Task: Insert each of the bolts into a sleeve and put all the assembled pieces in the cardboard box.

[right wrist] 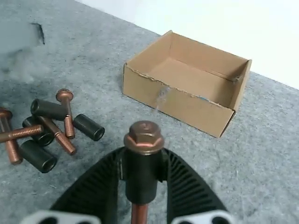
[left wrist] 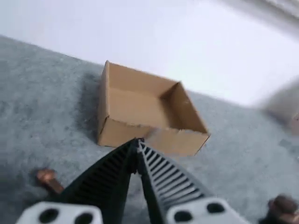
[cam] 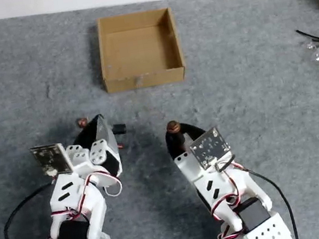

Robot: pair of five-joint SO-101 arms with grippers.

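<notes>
Firmly, right hand [right wrist: 141, 161] clamps a sleeve [right wrist: 140, 182] holding 1 upright bolt [right wrist: 144, 136]; left hand [left wrist: 138, 148], facing the cardboard box [left wrist: 140, 135], closed, empty.

Sleeved bolt [right wrist: 141, 163] in right claw [cam: 175, 135], cardboard box [cam: 143, 76] behind, loose bolts [right wrist: 68, 117] and sleeves [right wrist: 88, 127] leftward (heaped together)

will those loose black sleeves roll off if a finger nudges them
Probably a little: the sleeves are smooth cylinders lying on their sides, so they could roll, though the fuzzy grey mat should slow them. They look rigid, likely metal, so heavy for their size. Some touch copper bolts, which may block them.
</notes>
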